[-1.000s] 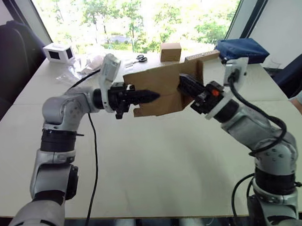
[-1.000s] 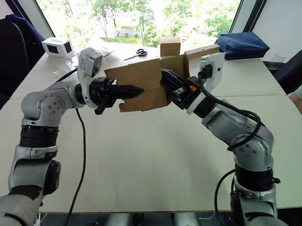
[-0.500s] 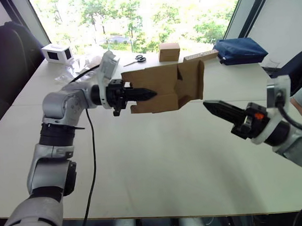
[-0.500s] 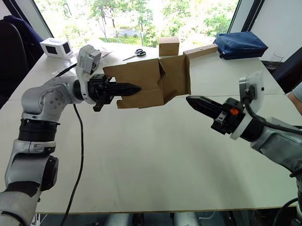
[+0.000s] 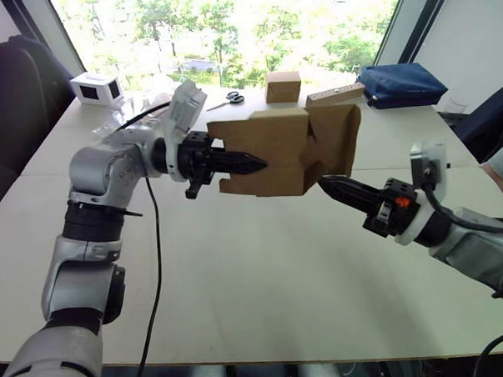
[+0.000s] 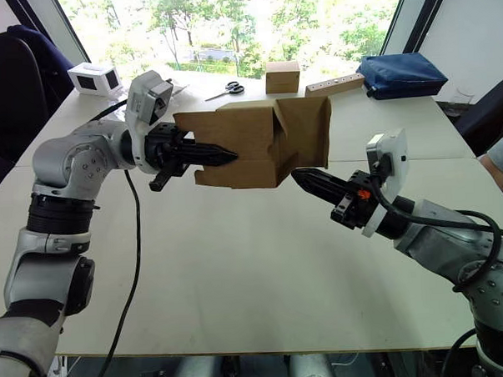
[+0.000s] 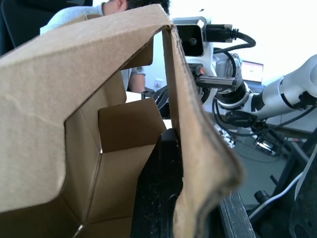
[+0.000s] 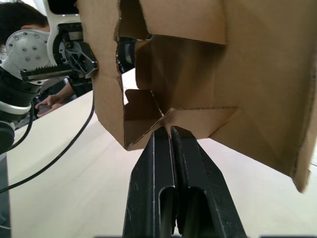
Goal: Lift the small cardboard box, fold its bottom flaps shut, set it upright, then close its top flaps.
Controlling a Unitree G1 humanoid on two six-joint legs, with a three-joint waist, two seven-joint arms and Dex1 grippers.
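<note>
The left claw (image 5: 249, 163) is clenched on a wall of the small cardboard box (image 5: 277, 154), held above the surface (image 5: 255, 272). The right claw (image 5: 337, 187), closed and empty, has been brought back from 4 o'clock to the flaps (image 8: 198, 116), so folding is judged to be resuming.

Bright window backlight, glare; wrist views perhaps soft.

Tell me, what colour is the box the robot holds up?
Plain brown cardboard box; the right eye view shows it best.
</note>
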